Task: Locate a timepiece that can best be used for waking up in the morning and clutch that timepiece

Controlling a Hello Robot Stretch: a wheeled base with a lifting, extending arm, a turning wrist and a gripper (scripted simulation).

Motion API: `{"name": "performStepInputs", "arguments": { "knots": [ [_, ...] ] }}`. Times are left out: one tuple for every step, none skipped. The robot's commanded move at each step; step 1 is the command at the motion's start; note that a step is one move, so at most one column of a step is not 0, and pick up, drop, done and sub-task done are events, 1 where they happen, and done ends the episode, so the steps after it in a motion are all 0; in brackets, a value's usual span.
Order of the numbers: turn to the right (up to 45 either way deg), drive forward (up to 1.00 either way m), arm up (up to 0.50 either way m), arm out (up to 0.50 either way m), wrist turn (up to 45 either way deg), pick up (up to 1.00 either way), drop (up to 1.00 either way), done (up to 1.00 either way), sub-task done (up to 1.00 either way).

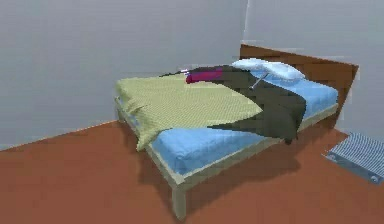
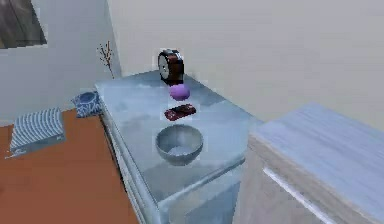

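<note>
A round alarm clock [image 2: 170,66] with a dark red rim and a white face stands upright at the far end of a pale grey dresser top [image 2: 135,100] in the arm side view. Just in front of it lies a small purple object [image 2: 179,91]. Nearer along the top are a flat dark red slab [image 2: 181,111] and a grey bowl [image 2: 179,144].
A pale cabinet [image 2: 320,165] stands at the arm side view's right. A striped blue cushion [image 2: 37,130], a blue pot [image 2: 87,102] and bare twigs [image 2: 105,55] sit left of the dresser. In the forward view, a bed [image 1: 215,140] with a yellow blanket, dark garment and white pillows stands on open brown floor.
</note>
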Motion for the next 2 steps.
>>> {"name": "performStepInputs", "arguments": {
  "knots": [
    [33.0,0.0,0.0,0.0,0.0,0.0,0.0,0.0,0.0],
    [0.0,0.35,0.0,0.0,0.0,0.0,0.0,0.0,0.0]
  ]
}}
